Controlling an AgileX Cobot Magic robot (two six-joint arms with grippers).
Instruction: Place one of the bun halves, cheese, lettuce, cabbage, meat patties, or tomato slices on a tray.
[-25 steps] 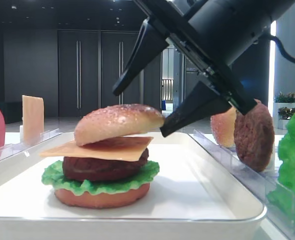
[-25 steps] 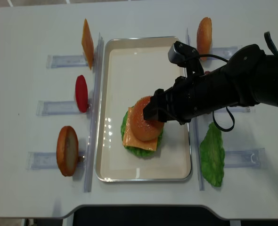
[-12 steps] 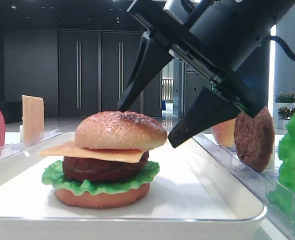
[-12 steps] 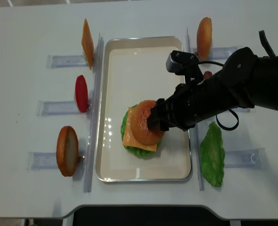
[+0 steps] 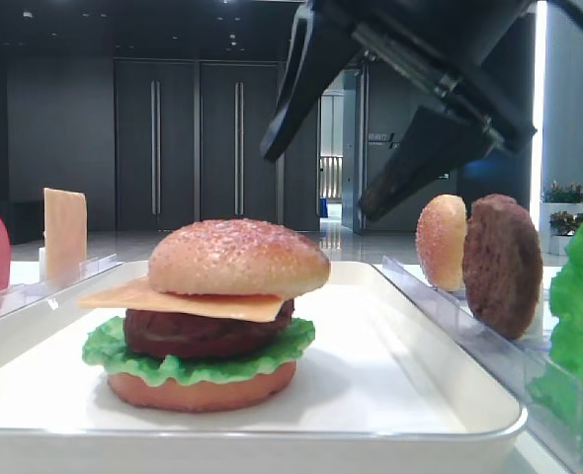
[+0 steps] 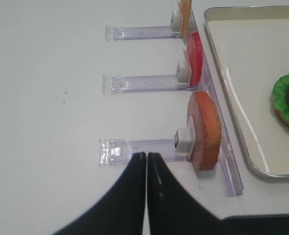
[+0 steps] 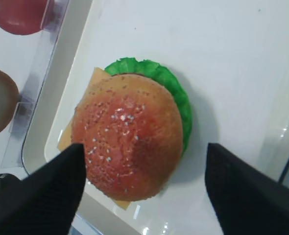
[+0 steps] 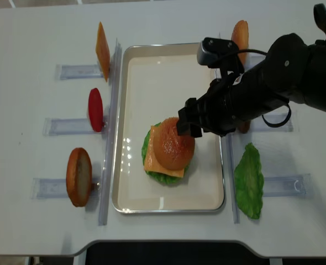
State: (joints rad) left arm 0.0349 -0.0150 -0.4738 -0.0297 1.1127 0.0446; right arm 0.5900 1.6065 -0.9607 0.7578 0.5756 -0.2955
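Fingers (image 7: 242, 196) of my right gripper (image 7: 144, 188): spread wide, empty, above the domed bun half (image 7: 127, 134) capping the stack on the tray (image 8: 168, 61); probably light, stiff, smooth-crusted, best pinched across its rim.

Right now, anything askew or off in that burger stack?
Slightly. The cheese slice sticks out left of the stack, and the top bun half sits shifted right over it. The right gripper is open above, not touching. Nothing spilled or damaged.

Dark hall, tall double doors (image 5: 195, 143), white table (image 8: 36, 232)
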